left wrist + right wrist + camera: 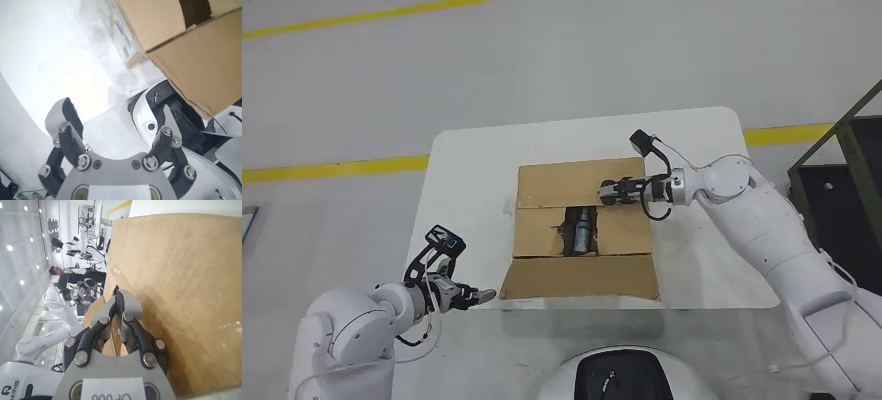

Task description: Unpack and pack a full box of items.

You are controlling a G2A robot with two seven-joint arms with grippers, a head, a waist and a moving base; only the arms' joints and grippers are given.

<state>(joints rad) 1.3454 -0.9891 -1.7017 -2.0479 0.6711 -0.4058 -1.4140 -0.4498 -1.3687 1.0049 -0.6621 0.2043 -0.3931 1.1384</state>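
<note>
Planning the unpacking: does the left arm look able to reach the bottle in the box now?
Probably not. The bottle shows only through a narrow gap between the side flaps, with the right gripper shut and pressing on the far flap beside it. The left gripper is open.

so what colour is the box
The box is plain brown cardboard; the top view shows it best.

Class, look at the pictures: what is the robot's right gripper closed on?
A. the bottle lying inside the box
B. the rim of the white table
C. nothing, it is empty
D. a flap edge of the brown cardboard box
C: the right wrist view shows the right gripper shut on nothing, pressing on the far flap of the brown cardboard box.
</note>
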